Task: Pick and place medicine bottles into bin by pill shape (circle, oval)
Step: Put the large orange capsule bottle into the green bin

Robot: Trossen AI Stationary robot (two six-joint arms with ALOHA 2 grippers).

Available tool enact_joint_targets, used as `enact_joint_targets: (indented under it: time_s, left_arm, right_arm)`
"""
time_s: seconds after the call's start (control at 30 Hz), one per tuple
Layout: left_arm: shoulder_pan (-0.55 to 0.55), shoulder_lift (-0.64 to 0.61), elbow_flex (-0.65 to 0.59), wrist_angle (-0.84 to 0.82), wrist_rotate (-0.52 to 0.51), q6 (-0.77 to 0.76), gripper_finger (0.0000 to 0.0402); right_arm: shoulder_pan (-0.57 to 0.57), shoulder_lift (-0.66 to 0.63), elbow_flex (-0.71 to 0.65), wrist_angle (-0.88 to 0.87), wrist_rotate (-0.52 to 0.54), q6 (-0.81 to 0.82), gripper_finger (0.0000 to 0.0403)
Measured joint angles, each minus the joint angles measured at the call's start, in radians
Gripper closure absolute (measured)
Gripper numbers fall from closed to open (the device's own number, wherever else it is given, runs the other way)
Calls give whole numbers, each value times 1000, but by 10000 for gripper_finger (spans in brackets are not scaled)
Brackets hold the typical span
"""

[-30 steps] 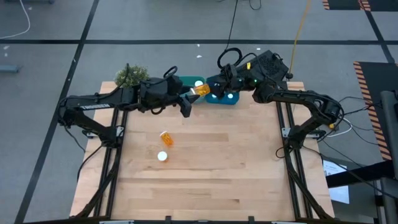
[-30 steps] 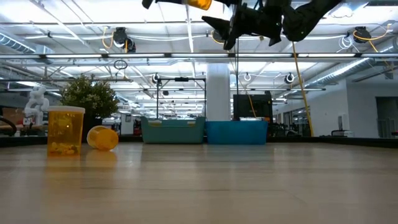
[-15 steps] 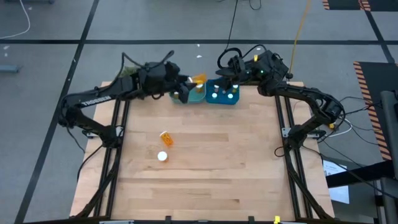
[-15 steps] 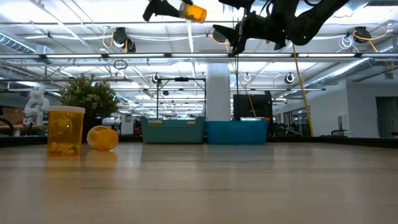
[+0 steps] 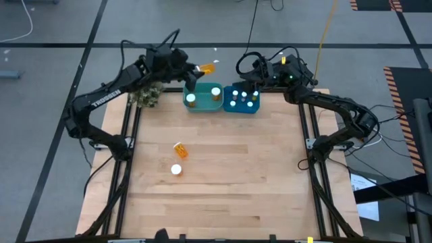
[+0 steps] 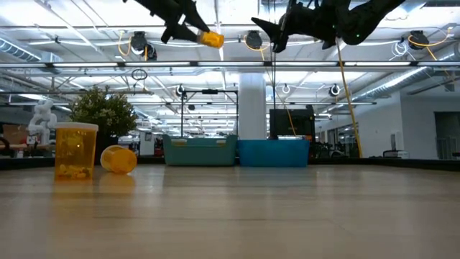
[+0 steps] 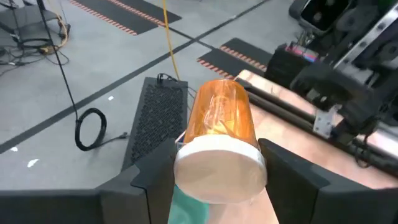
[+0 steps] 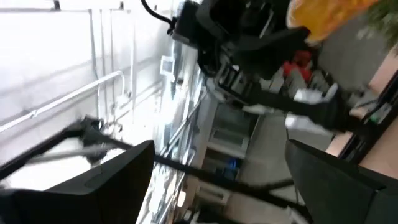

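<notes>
We take the teal bin [image 5: 204, 98] as our landmark. Left gripper [image 5: 196, 71] is raised beyond the bin's far edge, fingers clamped on an orange medicine bottle [image 5: 207, 68] at its white cap. Right gripper [image 5: 251, 70] hovers above the blue bin [image 5: 242, 101] beside it, fingers apart and empty. Nearer us from the teal bin, two more bottles [image 5: 179, 150] rest on the table [image 5: 256, 182], one upright, one lying.
</notes>
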Motion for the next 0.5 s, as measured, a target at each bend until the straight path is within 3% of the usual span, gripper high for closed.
enact_joint_targets:
  time_s: [0.17,0.33,0.5]
  left_arm:
    - [71,97,107,-78,86,119,191]
    - [103,260,251,-239,74,243,183]
    - [116,436,384,-421,36,332,193]
  right_arm:
    - [-4,-16,0,-68,122,-68,51]
    - [4,-22,0,-134,248,-157,51]
    - [4,-23,0,-132,277,-163,51]
